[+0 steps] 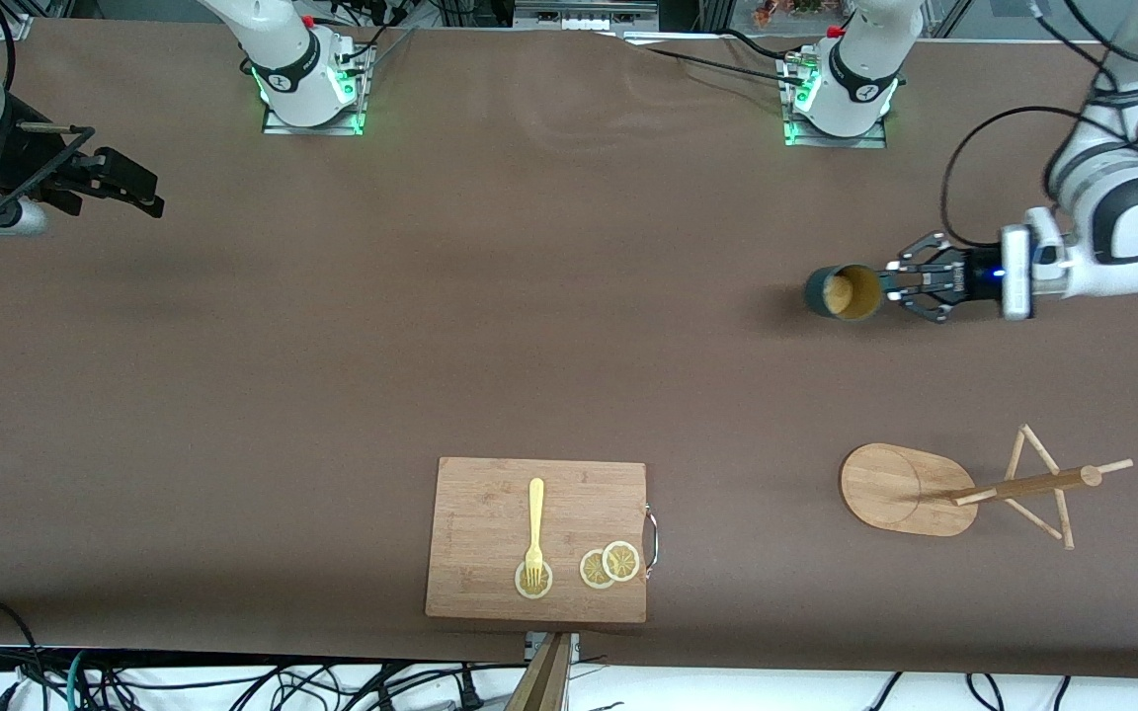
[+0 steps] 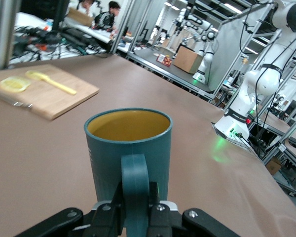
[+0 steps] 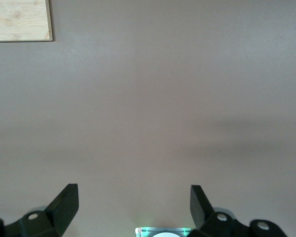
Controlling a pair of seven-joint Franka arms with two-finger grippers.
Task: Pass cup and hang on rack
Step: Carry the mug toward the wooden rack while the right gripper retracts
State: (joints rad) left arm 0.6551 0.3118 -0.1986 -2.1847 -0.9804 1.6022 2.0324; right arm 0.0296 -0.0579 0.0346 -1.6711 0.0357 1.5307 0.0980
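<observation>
Near the rack (image 1: 964, 489), left tool (image 1: 893, 284) clamps cup (image 1: 844, 292); right tool (image 1: 134, 188) waits, spread.

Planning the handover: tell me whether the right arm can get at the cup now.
Probably not yet: the right gripper hangs open over its own table end, while the left gripper holds the cup by its handle; bare table lies between.
</observation>
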